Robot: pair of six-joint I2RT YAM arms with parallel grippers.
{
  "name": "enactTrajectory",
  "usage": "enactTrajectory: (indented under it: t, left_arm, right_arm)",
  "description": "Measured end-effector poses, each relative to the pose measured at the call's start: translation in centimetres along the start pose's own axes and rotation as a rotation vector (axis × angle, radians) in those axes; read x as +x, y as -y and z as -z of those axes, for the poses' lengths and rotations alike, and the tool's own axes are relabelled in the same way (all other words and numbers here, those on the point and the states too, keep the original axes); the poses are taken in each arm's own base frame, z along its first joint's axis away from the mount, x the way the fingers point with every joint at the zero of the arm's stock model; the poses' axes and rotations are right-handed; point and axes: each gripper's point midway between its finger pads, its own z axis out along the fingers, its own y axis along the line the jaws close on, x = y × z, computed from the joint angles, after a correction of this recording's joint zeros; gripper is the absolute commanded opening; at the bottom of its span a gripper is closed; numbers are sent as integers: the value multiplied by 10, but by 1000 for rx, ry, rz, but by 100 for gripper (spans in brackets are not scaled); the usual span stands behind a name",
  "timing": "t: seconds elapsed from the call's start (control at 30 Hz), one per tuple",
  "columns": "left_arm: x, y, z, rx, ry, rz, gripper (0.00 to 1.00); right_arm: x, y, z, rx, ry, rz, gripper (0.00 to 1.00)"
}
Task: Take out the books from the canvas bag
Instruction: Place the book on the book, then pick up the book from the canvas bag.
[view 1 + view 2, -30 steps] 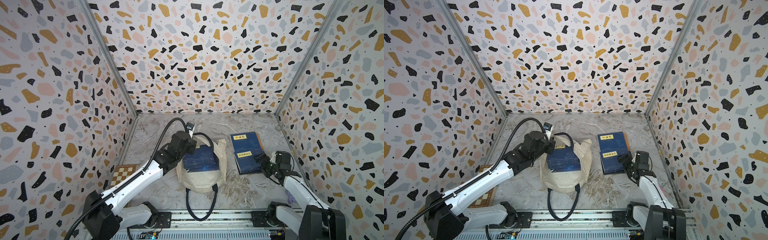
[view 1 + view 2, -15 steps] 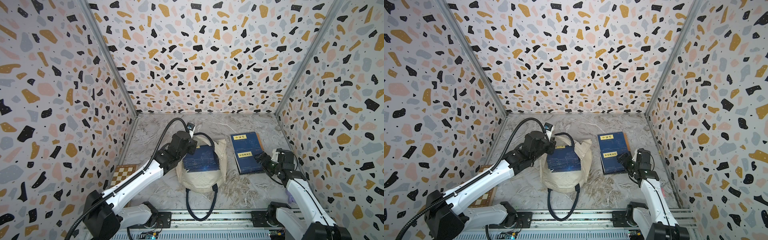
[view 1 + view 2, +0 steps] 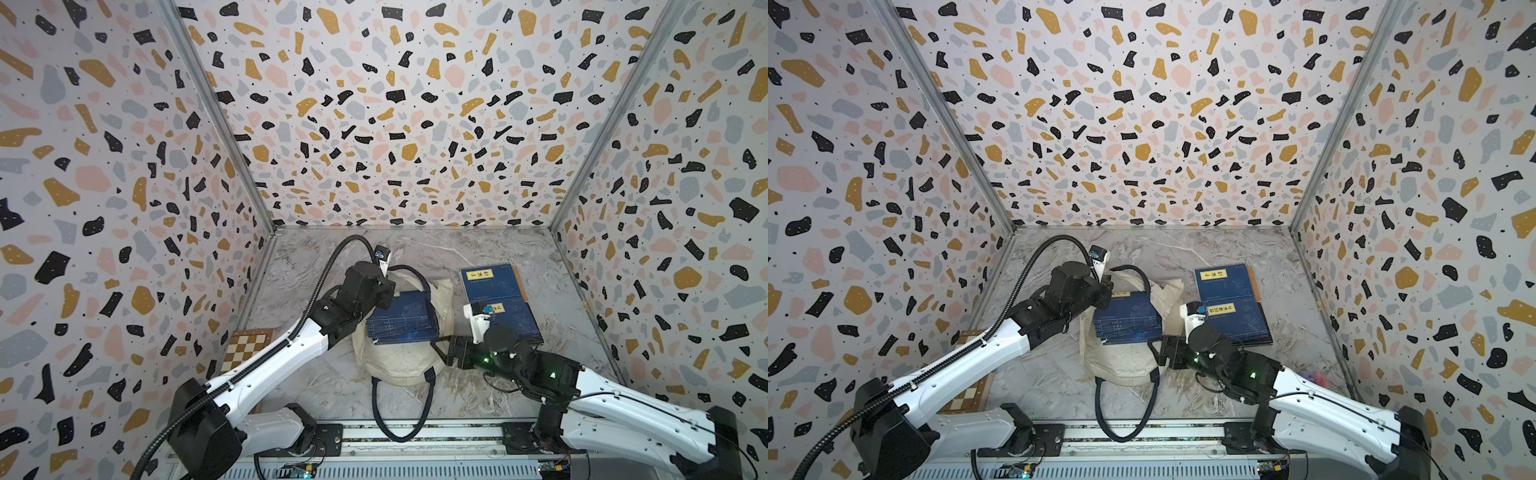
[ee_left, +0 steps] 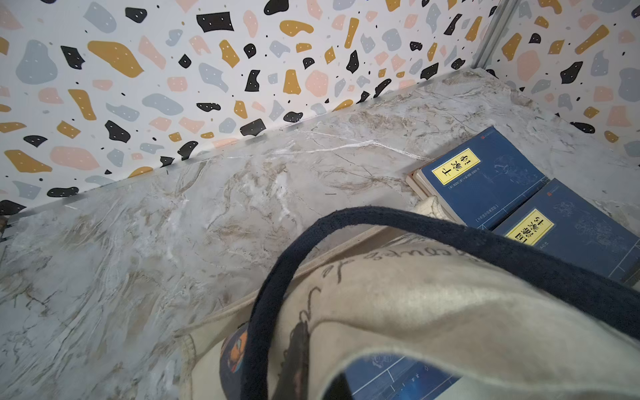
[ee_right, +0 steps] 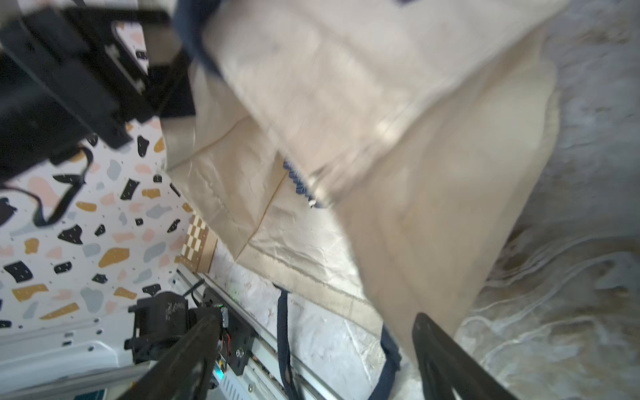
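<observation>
Here the left hand (image 3: 386, 297) is pressed together at the far-left rim of the canvas bag (image 3: 399, 361), apparently pinching the cloth to keep the mouth lifted; its fingers are hidden from its own wrist camera. The right hand (image 3: 441, 352) is spread wide and empty, just beside the bag's right side and pointing toward the opening.

Inside the mouth a stack of several thin books lies flat, its near corner showing over the cream cloth. 2 more books (image 3: 494, 286) lie out on the table (image 3: 436, 249), overlapping, right of the bag.

The top book inside looks like a thin paperback. It is probably light and stiff enough to slide out flat, though likely to bend if lifted by a corner, and its smooth cover may slip. The exposed near edge seems the best place to pinch. The bag is soft and would likely drag along unless held.

The covers are dark navy with pale line drawings, and the 2 outside carry yellow title labels. The bag is slumped, with navy handles (image 3: 399, 432) and script lettering (image 4: 346, 270).
</observation>
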Motion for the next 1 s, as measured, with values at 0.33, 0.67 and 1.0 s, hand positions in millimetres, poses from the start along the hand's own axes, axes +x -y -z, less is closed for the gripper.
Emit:
enactTrajectory:
  t: [0.33,0.67,1.0]
  left_arm:
    - [0,1,1,7,1,0,0]
    - [-2,1,9,18,22,5,0]
    - [-3,4,14,44,44,9,0]
  right_arm:
    - [64,-48,-66,32,-124,111,87]
    - [49,-14,-119,91,-120,46,87]
    - [14,19,-162,151,-88,-128,89]
